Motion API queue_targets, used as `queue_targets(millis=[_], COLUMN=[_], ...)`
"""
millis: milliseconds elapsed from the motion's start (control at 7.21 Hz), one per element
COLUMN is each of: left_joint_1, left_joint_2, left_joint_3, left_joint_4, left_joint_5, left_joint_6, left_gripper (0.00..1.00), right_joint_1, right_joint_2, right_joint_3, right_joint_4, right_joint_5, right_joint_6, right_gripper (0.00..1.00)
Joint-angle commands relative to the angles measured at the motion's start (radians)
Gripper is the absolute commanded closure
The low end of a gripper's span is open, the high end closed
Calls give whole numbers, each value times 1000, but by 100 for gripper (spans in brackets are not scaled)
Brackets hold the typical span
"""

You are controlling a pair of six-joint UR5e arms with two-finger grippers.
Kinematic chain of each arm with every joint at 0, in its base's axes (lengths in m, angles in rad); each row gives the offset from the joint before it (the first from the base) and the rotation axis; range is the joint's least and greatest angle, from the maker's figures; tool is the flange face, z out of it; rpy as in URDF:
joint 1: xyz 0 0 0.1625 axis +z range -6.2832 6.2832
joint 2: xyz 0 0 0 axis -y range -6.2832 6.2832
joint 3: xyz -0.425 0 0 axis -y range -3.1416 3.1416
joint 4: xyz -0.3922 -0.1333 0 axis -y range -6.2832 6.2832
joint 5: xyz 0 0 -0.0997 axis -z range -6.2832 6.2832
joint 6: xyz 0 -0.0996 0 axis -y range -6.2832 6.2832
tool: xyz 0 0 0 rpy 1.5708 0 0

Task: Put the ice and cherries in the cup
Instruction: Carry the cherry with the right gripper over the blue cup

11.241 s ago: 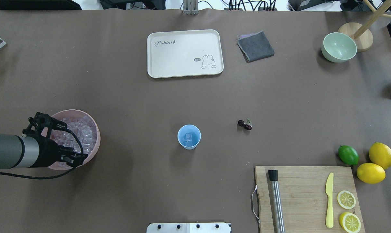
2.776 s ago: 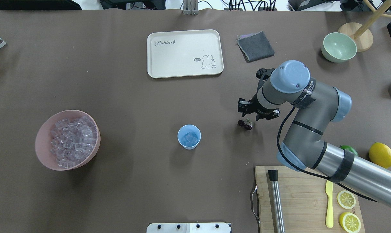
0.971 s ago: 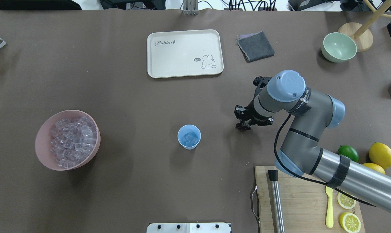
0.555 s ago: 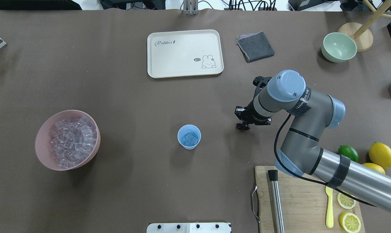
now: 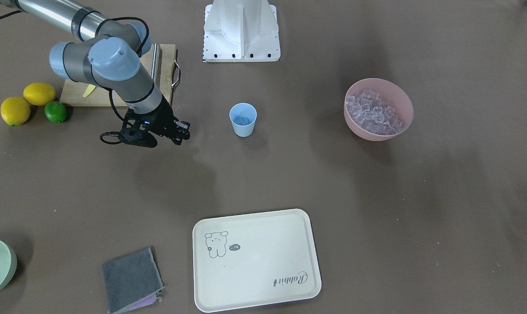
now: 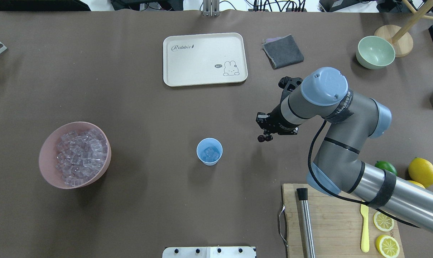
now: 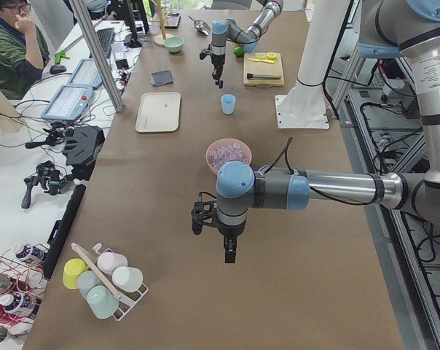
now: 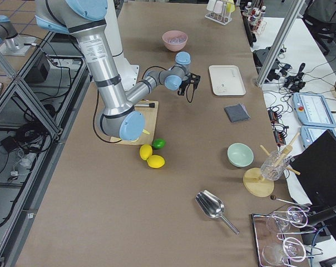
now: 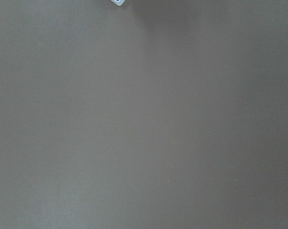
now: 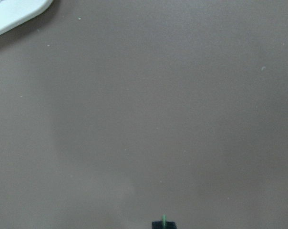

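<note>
Item: cherries [image 6: 262, 138], one joined pair, dark red. Location: clamped at the fingers of the right gripper [image 6: 265, 134], clear of the worktop [image 6: 148, 107], to the right of the cup [image 6: 209, 151] in the overhead view and apart from it. Change noted: a moment ago the fingers were closed on the pair down on the worktop. Now the wrist is higher and slightly nearer the cup, the fruit has come up with it, and the spot where it lay is bare. Meaning for the task: the pick appears to have succeeded and the carry to the cup is beginning; release over the mouth is not yet done. Ice [image 6: 211, 154]: several cubes already in the cup, with the main stock in the pink bowl [image 6: 45, 169] well to the left. Orientation of the cherries: a small dark blob at the fingertips, probably hanging fruit-down with the stems up in the grip; too small to confirm the long axis. Orientation of the cup: upright, mouth up, long axis vertical, tapering to its base. Left gripper [image 7: 228, 255]: parked well away from the cup, pointing down; whether its fingers are apart or together cannot be told.
</note>
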Motion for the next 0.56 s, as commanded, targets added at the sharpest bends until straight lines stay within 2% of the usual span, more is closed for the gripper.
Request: queue_targets(millis=[0, 416], left_joint_1=[0, 0], left_joint_2=[0, 0], left_joint_3=[14, 16], left_joint_4=[-1, -1], left_joint_5=[-2, -2], left_joint_6=[0, 0], left_gripper=[0, 0], right_joint_1=[-3, -76], right_joint_2=[93, 213], right_joint_3=[82, 55], right_joint_4=[-187, -251], right_joint_5=[7, -9], right_joint_6=[4, 173], right_gripper=[100, 100])
